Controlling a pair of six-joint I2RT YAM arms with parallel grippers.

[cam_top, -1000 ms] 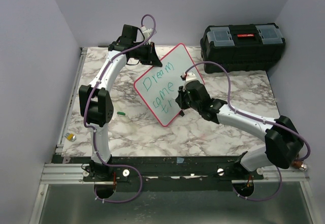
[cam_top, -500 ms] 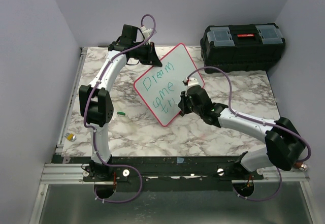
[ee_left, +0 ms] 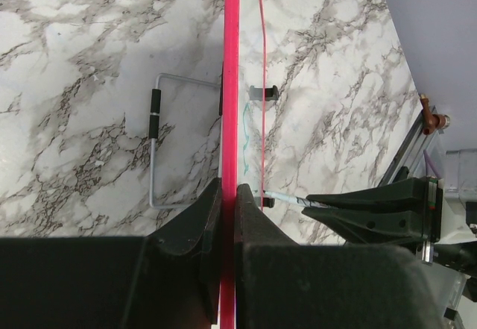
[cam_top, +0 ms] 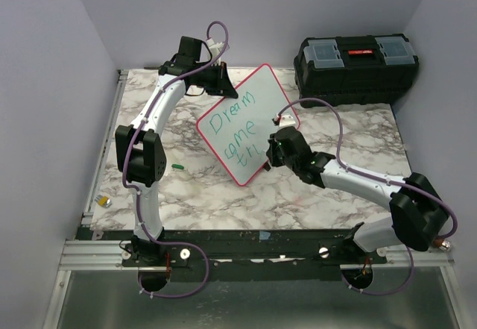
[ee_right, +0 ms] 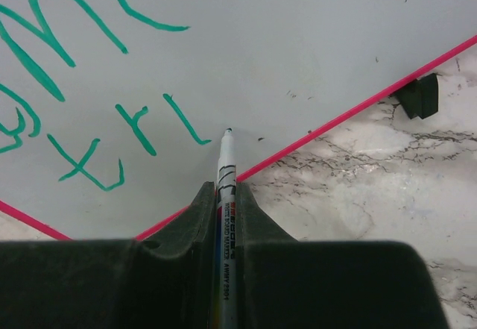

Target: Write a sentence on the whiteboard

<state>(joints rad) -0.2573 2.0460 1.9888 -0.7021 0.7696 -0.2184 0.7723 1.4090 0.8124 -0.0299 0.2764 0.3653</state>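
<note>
— Where is the whiteboard (cam_top: 246,124)?
— Near the middle of the marbled worktop (cam_top: 223,195), turned like a diamond in the top view. The black toolbox (cam_top: 356,59) sits at its 2 o'clock, close beside it.

— Who has hold of it?
— The left tool (ee_left: 229,191). Its fingers are closed tight on the red rim, at the board's 11 o'clock edge. From that wrist the board shows edge-on, with a wire stand (ee_left: 153,150) at its 9 o'clock side.

— And the right tool (ee_right: 226,189)?
— Closed on a marker (ee_right: 226,157) that points toward 12 o'clock. The tip is right at the white surface near the middle of the lower-right edge; I cannot tell if it touches.

— How far does the sentence (cam_top: 235,131) run?
— Green letters read "Dream", "come", then "tr" and one more stroke just at 9 o'clock of the tip.

— Anything else?
— A small green cap (cam_top: 177,166) lies at 9 o'clock of the board's lowest corner.
</note>
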